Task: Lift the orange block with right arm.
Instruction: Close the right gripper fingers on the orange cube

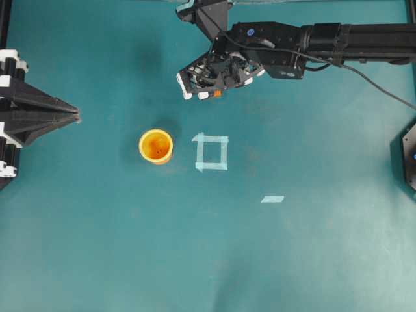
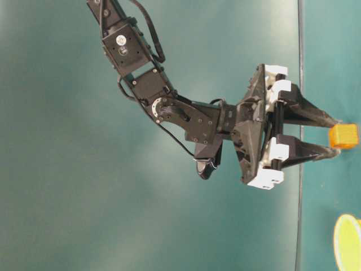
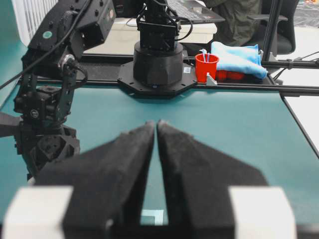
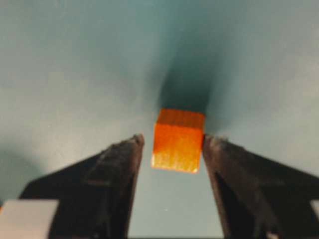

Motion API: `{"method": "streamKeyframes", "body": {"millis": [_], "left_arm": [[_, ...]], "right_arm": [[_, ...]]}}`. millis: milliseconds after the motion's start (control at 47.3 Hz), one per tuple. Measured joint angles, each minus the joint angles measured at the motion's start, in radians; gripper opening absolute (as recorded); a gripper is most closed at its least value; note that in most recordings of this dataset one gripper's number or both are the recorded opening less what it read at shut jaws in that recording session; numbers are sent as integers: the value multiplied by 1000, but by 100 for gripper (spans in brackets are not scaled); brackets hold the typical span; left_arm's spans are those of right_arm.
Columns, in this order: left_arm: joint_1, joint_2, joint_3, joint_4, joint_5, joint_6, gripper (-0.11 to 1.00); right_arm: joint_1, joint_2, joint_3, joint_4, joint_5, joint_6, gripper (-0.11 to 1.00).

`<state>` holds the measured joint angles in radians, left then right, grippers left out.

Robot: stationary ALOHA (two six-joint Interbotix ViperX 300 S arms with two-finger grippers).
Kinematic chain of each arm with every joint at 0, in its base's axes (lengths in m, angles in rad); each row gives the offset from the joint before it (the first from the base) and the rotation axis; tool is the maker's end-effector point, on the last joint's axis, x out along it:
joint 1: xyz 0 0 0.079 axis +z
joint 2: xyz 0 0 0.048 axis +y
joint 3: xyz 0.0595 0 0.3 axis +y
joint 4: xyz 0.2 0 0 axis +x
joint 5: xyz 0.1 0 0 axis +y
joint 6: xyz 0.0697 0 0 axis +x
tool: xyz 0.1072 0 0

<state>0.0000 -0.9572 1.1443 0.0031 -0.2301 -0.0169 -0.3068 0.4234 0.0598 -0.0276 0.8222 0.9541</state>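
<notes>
The orange block (image 4: 178,141) is a small cube resting on the teal table. My right gripper (image 4: 174,141) is open and lowered around it, one fingertip on each side. A narrow gap shows at the left fingertip (image 4: 133,149), and the right one sits at the block's edge. In the table-level view the block (image 2: 345,136) lies just at the tips of the right gripper (image 2: 334,136). From overhead only a sliver of the block (image 1: 217,93) shows under the right gripper (image 1: 213,86). My left gripper (image 1: 77,117) rests shut at the left edge, its tips (image 3: 156,123) together.
An orange-yellow cup (image 1: 156,146) stands upright left of a pale tape square (image 1: 212,152). A short tape strip (image 1: 272,199) lies lower right. Beyond the table's far end, a red cup (image 3: 206,67) and blue cloth (image 3: 237,57) sit by an arm base (image 3: 159,64).
</notes>
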Motion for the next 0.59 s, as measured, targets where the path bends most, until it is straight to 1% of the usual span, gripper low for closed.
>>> {"method": "streamKeyframes", "body": {"millis": [254,338,486,592], "left_arm": [[0,0,-2,0,-2,0,12],[0,-2,0,0,-2,0,12],[0,0,0,0,-2,0,12],[0,0,-2,0,-2,0,12]], "right_arm": [[2,6,0,0,-3,0,55],[0,8,0,0,-3,0,52],[0,6,0,2,-3,0,42],[0,6,-2,0,-2,0,41]]}}
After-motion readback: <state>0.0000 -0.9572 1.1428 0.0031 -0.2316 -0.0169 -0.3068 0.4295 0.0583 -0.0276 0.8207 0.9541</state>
